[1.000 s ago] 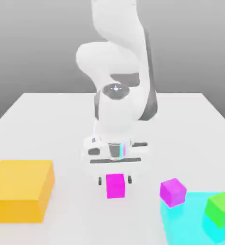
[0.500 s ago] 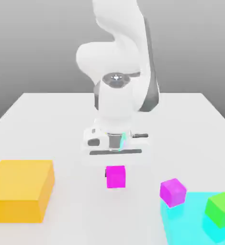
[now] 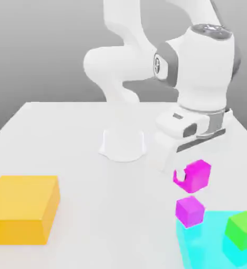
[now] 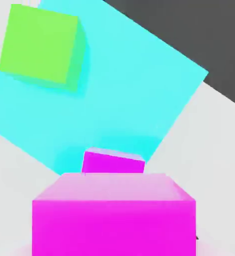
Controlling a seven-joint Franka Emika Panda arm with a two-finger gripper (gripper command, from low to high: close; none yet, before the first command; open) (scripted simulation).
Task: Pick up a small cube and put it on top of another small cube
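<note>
The gripper (image 3: 191, 178) clenched the magenta cube (image 3: 195, 176) just above the violet cube (image 3: 189, 210); squaring the faces before descending looked wise.

The exterior view looks across the bench (image 3: 68, 136) toward the arm from the front, slightly raised. The hand view looks steeply down, close. Both share the cyan pad (image 3: 199, 241) at five o'clock, and the green cube (image 3: 242, 230).
</note>
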